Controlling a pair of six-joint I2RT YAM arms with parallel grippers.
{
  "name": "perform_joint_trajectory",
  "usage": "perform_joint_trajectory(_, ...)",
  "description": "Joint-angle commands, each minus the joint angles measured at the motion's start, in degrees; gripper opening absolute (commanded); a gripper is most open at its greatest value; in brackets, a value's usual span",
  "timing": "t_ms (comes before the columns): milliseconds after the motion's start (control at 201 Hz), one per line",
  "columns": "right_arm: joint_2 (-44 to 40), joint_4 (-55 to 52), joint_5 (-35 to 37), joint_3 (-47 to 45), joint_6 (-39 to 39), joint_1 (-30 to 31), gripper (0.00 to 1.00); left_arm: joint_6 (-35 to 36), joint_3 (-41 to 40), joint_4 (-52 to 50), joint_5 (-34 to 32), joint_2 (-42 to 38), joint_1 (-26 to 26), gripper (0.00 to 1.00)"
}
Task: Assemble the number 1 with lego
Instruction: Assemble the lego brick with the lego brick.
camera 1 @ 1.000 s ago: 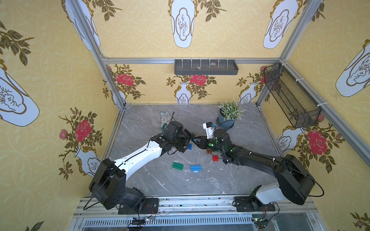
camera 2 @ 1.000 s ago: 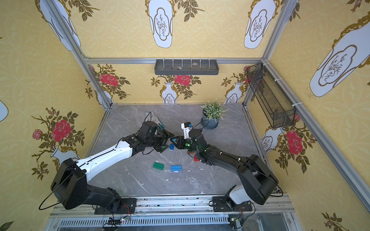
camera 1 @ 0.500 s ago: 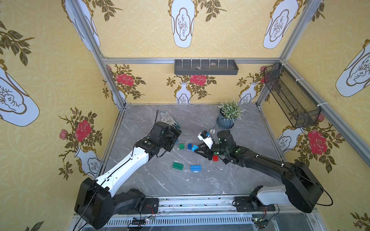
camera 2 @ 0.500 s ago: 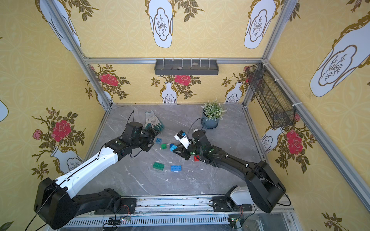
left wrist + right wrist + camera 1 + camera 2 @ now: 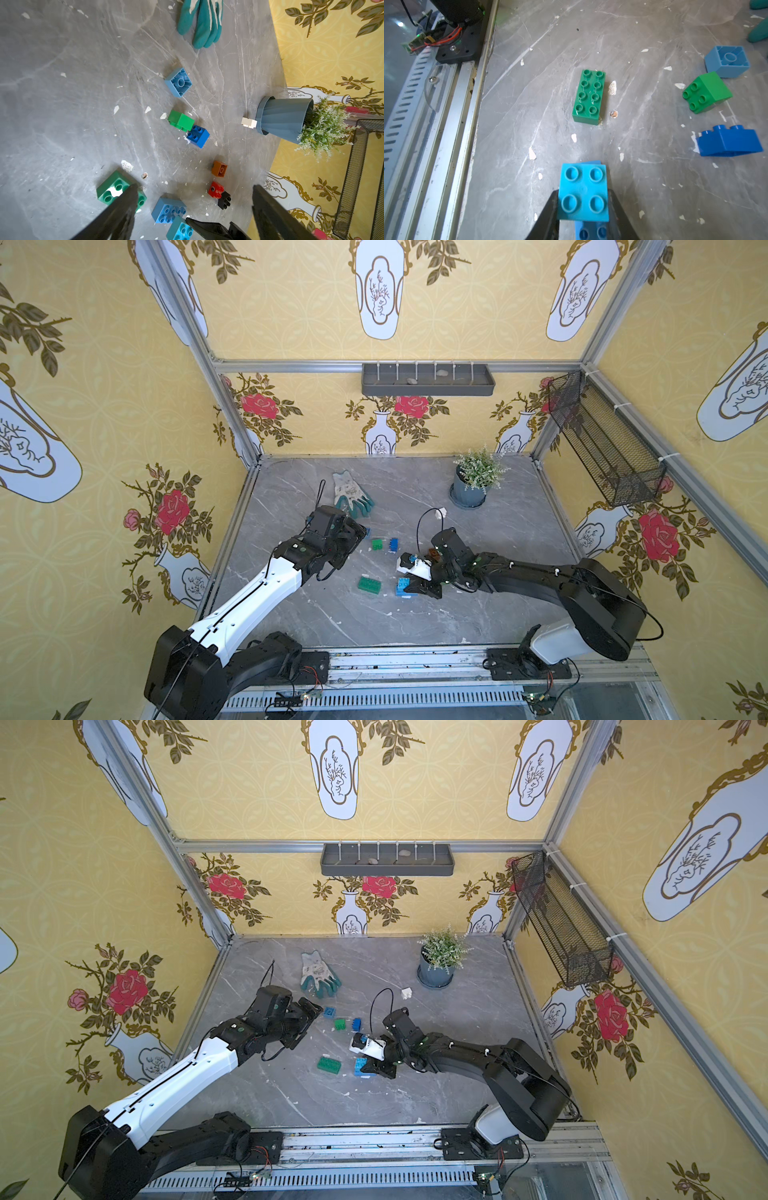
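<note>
Right tool [image 5: 583, 200] clamped on light blue brick [image 5: 583, 187], lower centre of frame, above long blue brick [image 5: 589, 231]. Left tool [image 5: 194, 185] wide open, empty.

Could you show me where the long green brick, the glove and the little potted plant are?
long green brick [image 5: 588, 96]: right wrist view, middle of its studded top.
glove [image 5: 350, 493]: in a top view, on its whitish middle.
potted plant [image 5: 468, 492]: in a top view, on the grey-blue pot's side.
</note>
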Motion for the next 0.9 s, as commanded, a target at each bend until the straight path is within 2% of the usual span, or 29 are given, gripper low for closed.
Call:
perform_joint_trajectory(0, 0.3, 2.1, 0.4, -0.9, -3.2, 0.2, 0.20, 0.6, -0.5, -1.0, -1.2, -0.3, 0.1, 0.87)
perform_joint_trajectory(289, 0.8, 4.9, 2.4, -2.7, -4.1, 0.1, 0.20, -0.1, -1.1, -0.9, -0.9, 0.3, 0.1, 0.87)
perform_joint_trajectory(732, 2.8, 5.9, 1.0, -2.3, -5.4, -0.5, 0.20, -0.1, -0.9, -1.3, -0.5, 0.9, 0.3, 0.87)
perform_joint_trajectory(891, 3.3, 5.4, 1.1, -2.5, -5.9, -0.7, 0.24, 0.0, -0.8, -1.2, -0.2, 1.3, 0.5, 0.87)
